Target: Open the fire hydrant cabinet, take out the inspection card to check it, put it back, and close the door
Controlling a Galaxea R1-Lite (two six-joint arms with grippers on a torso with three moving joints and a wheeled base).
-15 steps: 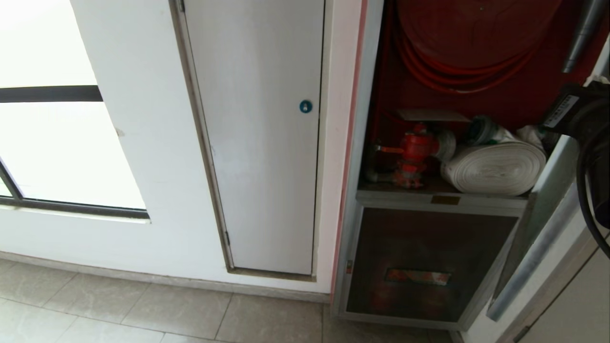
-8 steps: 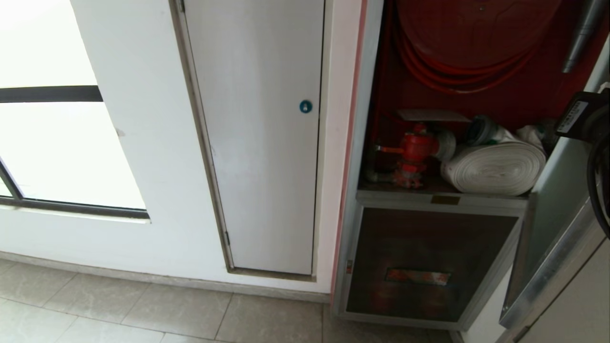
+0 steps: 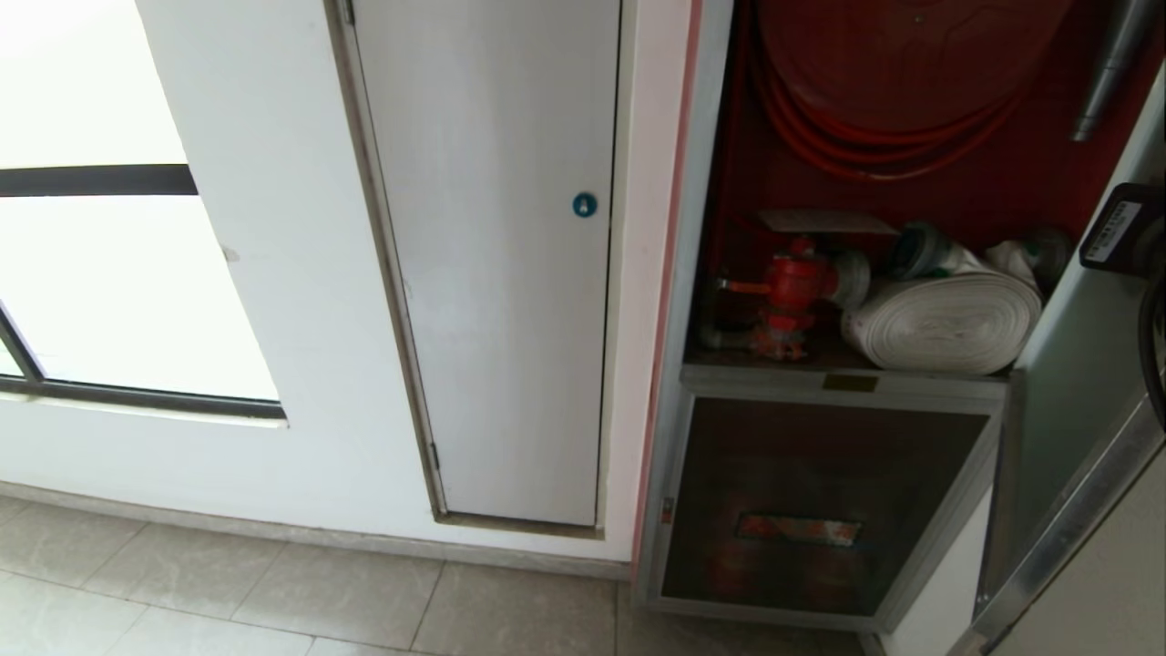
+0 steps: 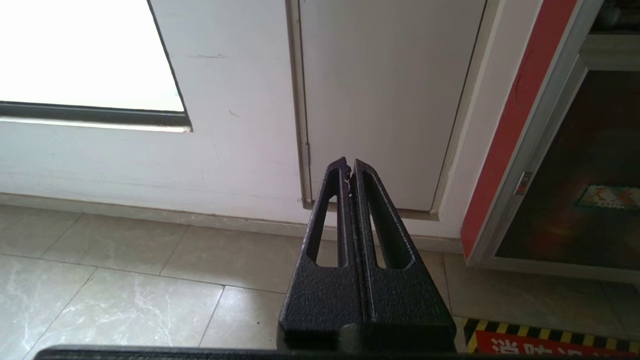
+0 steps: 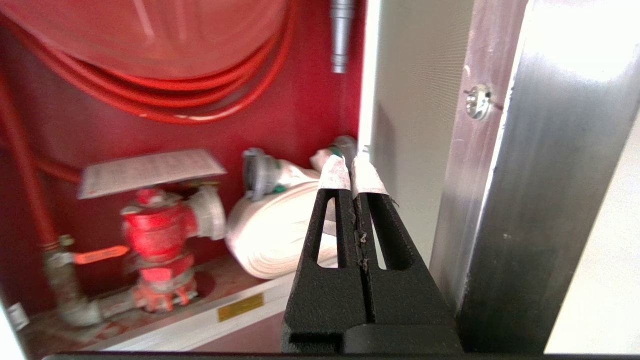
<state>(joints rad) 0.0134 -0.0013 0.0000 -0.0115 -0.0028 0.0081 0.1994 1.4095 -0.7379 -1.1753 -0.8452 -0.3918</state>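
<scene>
At the right edge of the head view, the door (image 3: 1066,456) stands swung wider than a second ago, its bright lower rail now running from the lower right corner. The right arm's black wrist (image 3: 1122,230) sits farther right and lower, apparently pushing the door, uncovering the coupling beside the white rolled hose (image 3: 943,321).

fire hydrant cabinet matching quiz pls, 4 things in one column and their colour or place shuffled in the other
Things:
1. hydrant valve
2. rolled hose
3. round lock
4. inspection card

Descriptions:
A. blue, on the plain white panel left of the fire hydrant cabinet
B. lying flat on top of the valve
C. white, lower right inside the cabinet
D. red, lower left inside the cabinet

Pairs: 1-D, 2-C, 3-A, 4-B
</scene>
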